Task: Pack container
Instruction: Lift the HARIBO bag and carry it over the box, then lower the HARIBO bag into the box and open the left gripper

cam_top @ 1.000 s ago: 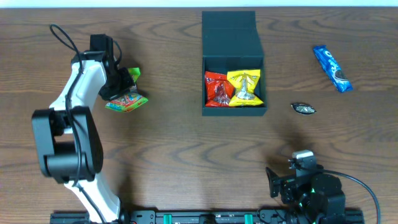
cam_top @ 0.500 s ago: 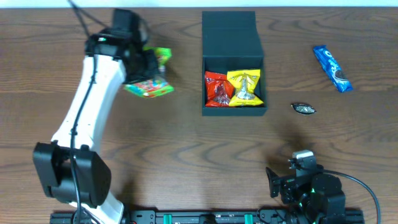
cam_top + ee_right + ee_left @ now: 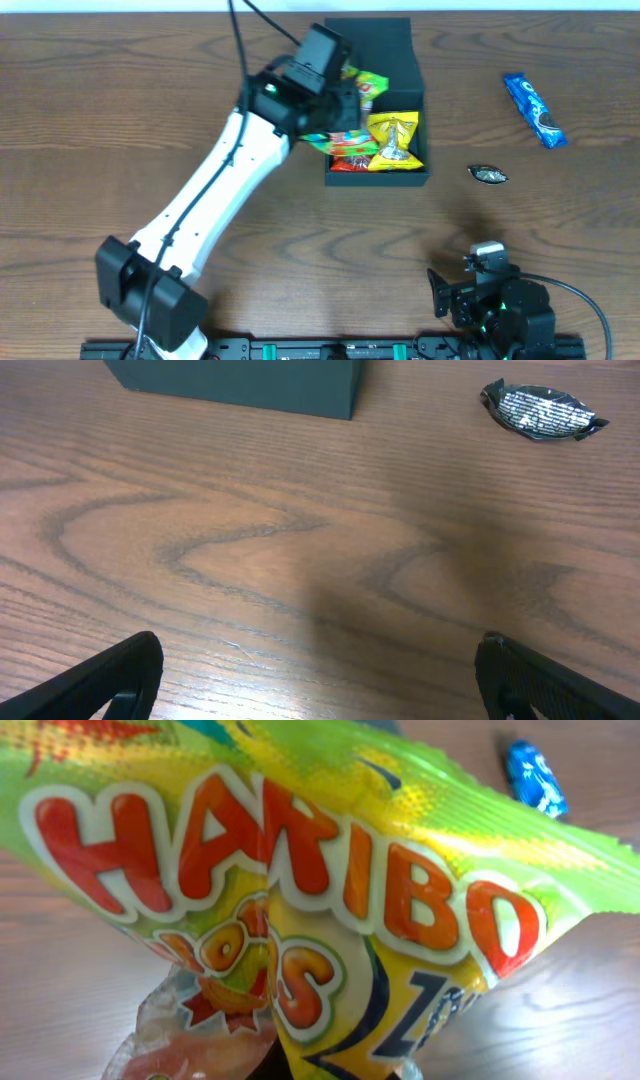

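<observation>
My left tool [image 3: 336,108], clamped on the light, crinkly green-yellow Haribo packet [image 3: 300,890], has swung right to hang over the stiff dark teal-black cardboard container [image 3: 375,45] at the counter's [image 3: 300,220] far middle, which I'd take by its flap edge; my right tool [image 3: 320,680] rests spread open.

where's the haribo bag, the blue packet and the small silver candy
haribo bag [image 3: 330,890], left wrist view, on the printed logo
blue packet [image 3: 535,110], overhead view, on its middle
silver candy [image 3: 540,410], right wrist view, on its foil centre

Matt cardboard container [image 3: 376,45]; glossy crinkled plastic Haribo bag [image 3: 320,890]; wood-grain table [image 3: 300,560].
</observation>
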Tool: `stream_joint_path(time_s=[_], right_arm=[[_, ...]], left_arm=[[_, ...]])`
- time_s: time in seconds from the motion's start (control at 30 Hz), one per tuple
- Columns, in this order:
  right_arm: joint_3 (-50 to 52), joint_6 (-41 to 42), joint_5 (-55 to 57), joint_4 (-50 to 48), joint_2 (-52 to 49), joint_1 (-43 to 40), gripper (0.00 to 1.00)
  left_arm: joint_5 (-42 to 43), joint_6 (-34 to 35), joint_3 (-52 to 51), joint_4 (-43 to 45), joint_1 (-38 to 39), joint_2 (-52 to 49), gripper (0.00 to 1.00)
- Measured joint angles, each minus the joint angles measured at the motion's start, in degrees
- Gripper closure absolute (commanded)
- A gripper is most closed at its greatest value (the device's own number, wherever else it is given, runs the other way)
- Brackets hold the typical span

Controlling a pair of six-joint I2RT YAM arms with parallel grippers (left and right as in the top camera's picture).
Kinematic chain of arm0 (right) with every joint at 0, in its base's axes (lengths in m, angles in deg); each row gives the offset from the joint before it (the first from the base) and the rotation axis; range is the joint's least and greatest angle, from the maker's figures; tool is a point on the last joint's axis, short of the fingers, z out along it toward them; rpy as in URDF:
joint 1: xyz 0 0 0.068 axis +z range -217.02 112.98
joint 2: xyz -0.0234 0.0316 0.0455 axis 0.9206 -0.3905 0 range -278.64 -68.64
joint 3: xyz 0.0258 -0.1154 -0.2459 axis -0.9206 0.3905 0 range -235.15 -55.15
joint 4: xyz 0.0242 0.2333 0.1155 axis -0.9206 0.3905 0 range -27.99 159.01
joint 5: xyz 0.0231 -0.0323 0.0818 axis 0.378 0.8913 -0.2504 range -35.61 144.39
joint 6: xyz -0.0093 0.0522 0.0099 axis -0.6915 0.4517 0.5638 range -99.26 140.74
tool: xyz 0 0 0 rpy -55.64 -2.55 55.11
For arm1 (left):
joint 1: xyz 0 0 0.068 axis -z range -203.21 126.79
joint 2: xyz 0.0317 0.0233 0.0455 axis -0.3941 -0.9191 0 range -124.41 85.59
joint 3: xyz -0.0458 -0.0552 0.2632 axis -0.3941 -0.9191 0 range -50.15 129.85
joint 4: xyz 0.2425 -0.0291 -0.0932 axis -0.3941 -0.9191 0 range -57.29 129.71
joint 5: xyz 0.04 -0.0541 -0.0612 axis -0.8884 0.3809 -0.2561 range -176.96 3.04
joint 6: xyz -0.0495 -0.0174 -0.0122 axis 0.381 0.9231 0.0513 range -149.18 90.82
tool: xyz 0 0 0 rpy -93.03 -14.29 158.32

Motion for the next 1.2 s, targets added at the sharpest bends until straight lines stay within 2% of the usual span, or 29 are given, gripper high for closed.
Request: stream_joint_path(time_s=[0.3,0.43,0.73,1.2], right_arm=[[0.00,0.02,0.00,0.00,0.00,0.00,0.01],[0.00,0.00,0.00,0.00,0.00,0.00,0.01],[0.00,0.02,0.00,0.02,0.00,0.00,0.01],[0.00,0.02,0.00,0.00,0.00,0.00,0.01]], left_arm=[[0.79,8.07,0.17,6.78,4.92,-7.15,0.94],[1.68,9.40,3.69,6.29,6.16,-11.82,0.94],[3.17,9.75,19.02,0.31,7.15,-22.91,0.94],[2.14,14.38,19.89,-2.12,7.41,-26.58,0.94]])
